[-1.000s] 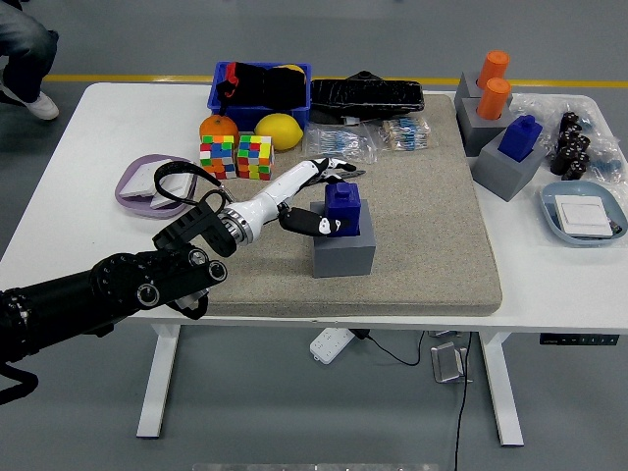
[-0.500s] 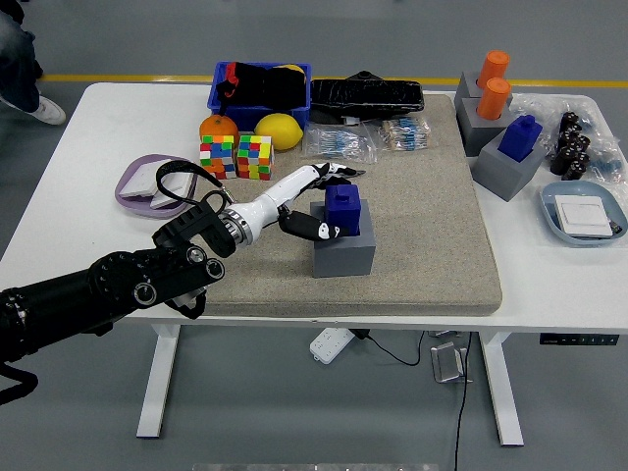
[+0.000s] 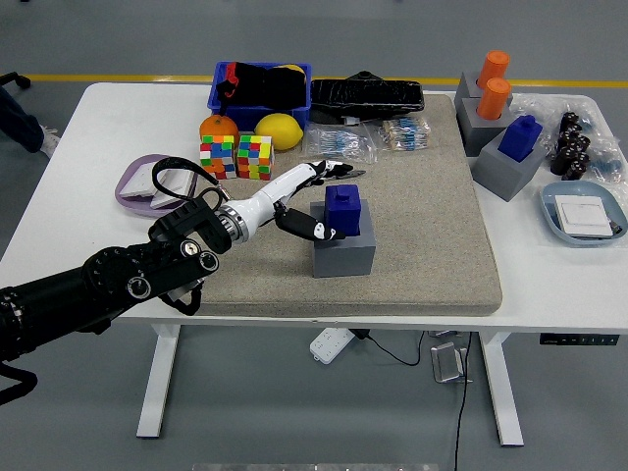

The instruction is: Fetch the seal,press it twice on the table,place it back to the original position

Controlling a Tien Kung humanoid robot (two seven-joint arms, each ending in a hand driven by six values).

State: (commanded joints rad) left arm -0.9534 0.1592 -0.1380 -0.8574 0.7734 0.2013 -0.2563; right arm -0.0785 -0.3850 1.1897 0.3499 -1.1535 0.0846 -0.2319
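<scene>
The blue seal [image 3: 343, 208] stands upright in its grey base block [image 3: 343, 250] near the middle of the beige mat [image 3: 432, 226]. My left hand [image 3: 324, 201], white with black fingertips, reaches in from the lower left and sits just to the left of the seal. Its fingers [image 3: 329, 172] are spread above the seal's left side and the thumb [image 3: 319, 231] is low by the block's top edge. The hand holds nothing. My right arm is out of view.
Two colour cubes [image 3: 236, 157], an orange [image 3: 217, 128] and a lemon [image 3: 279, 130] lie behind the hand. A purple plate [image 3: 132, 186] is at the left. Another blue seal [image 3: 520, 137] and two orange seals [image 3: 494, 83] on grey blocks stand at the right, by a blue dish [image 3: 584, 216].
My left hand has risen a little beside the seal. The seal has stayed in its grey block.
</scene>
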